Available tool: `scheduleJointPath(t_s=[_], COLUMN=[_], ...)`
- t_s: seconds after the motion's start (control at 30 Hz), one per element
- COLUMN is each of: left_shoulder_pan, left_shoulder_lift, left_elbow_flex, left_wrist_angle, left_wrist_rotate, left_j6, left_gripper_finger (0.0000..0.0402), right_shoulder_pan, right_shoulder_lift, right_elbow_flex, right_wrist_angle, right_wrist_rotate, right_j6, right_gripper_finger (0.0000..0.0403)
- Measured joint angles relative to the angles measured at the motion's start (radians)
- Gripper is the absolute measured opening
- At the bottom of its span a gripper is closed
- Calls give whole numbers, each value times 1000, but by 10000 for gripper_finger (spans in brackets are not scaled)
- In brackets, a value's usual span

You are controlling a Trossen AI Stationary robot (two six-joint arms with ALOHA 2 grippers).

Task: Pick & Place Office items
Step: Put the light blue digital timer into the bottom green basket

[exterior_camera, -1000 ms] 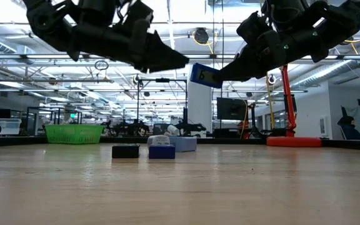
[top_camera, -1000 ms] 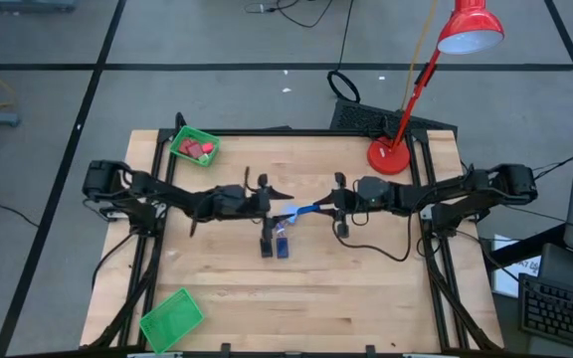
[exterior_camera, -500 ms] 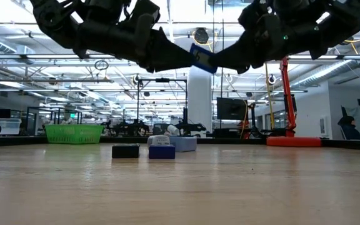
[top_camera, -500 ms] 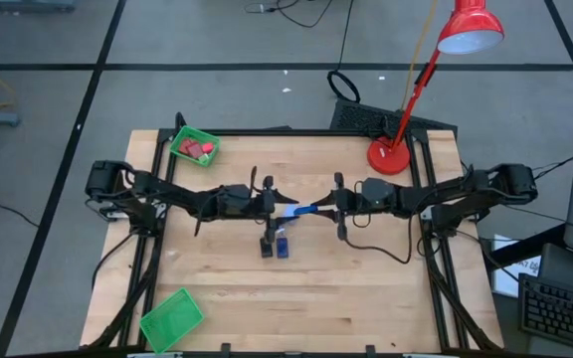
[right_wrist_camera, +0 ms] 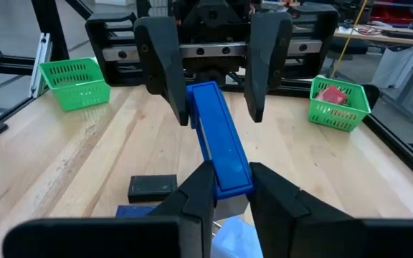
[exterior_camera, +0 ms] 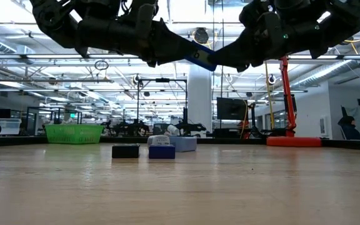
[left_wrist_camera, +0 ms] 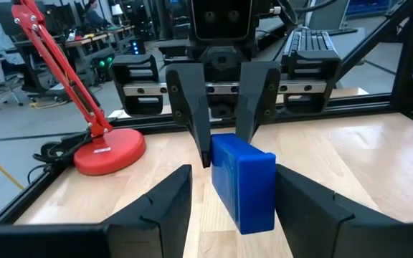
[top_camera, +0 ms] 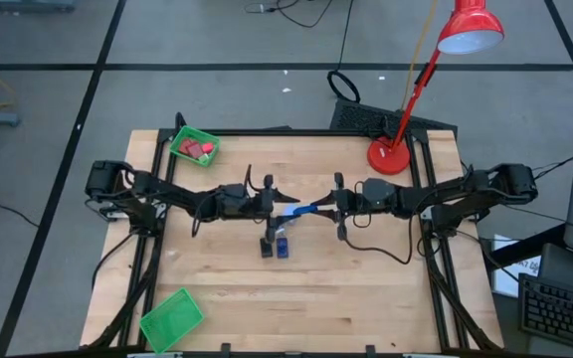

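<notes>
A blue box (top_camera: 301, 210) is held in the air over the table's middle, between both grippers. My right gripper (right_wrist_camera: 229, 170) is shut on its right-hand end. My left gripper (left_wrist_camera: 235, 175) is open, with one finger on each side of the box's free end (left_wrist_camera: 244, 188). Whether those fingers touch the box, I cannot tell. Below them, a black rectangle (top_camera: 266, 247), a blue block (top_camera: 283, 247) and a light-blue piece (top_camera: 286, 225) lie flat on the wood. Red pieces (top_camera: 205, 150) sit in the far-left green tray (top_camera: 181, 145). My right gripper pinches the blue box's right-hand end (right_wrist_camera: 232, 180) between its two fingers (right_wrist_camera: 196, 195). It comes in level from the table's right, fingers lying along the box. The box is lifted clear and points toward my left gripper, nearly level.
A second green tray (top_camera: 171, 318) sits at the near-left corner. The red desk lamp's base (top_camera: 389, 156) stands at the far right, with its arm leaning over the edge. Bare wood lies along the near side and right of the loose pieces.
My left gripper has moved toward the table's right, closing on the right gripper, so the box's free end now lies between its open fingers. My right gripper has lifted the box a little and brought it closer to level.
</notes>
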Motion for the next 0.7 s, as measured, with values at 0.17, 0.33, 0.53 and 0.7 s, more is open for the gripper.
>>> scheduleJointPath(t_s=[0.17,0.33,0.53,0.7], left_shoulder_pan=[2,0,0,1], left_shoulder_lift=[0,0,0,0], left_elbow_flex=[0,0,0,0], left_wrist_angle=[-1,-1,-3,-5], left_wrist_rotate=[0,5,9,12], left_j6=[0,1,1,7], left_gripper_finger=[186,165,97,63], right_shoulder_pan=[0,0,0,0], right_shoulder_lift=[0,0,0,0], right_elbow_flex=[0,0,0,0], right_wrist_angle=[1,1,1,-11], right_wrist_rotate=[1,0,5,2], right_j6=[-1,-6,-7,-6], right_gripper_finger=[60,60,60,67])
